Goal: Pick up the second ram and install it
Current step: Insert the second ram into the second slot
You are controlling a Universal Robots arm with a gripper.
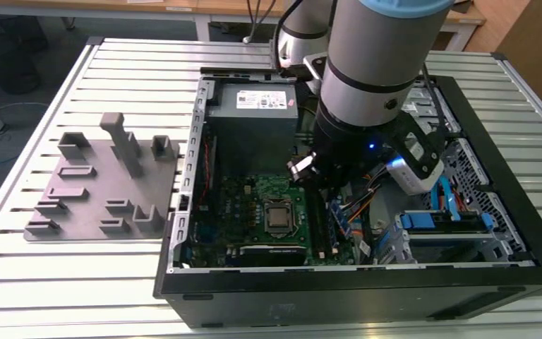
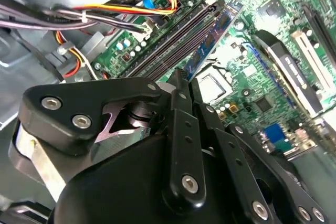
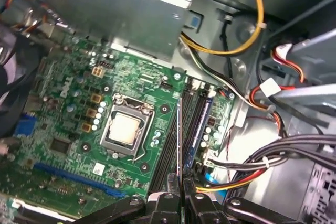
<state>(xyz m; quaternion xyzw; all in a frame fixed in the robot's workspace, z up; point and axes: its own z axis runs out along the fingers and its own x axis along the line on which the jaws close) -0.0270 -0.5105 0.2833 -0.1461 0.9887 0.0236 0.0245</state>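
The second ram [image 3: 180,135] shows edge-on as a thin dark line in the first wrist view, standing along the memory slots [image 3: 169,153] beside the CPU socket [image 3: 126,129]. My gripper [image 3: 182,191] is shut on its near end. In the second wrist view the ram's bluish side [image 2: 212,38] runs out from the gripper [image 2: 184,77] over the dark slots [image 2: 168,40]. I cannot tell whether it is seated in a slot. In the exterior view the gripper [image 1: 310,176] is low inside the open PC case [image 1: 181,212], just above the motherboard [image 1: 243,198].
A grey fixture plate [image 1: 101,187] with upright posts lies on the slatted table at the exterior view's left. Coloured cable bundles [image 3: 252,166] and a drive cage [image 1: 445,226] crowd the side of the slots away from the CPU socket. The power supply [image 1: 252,102] sits at the case's far end.
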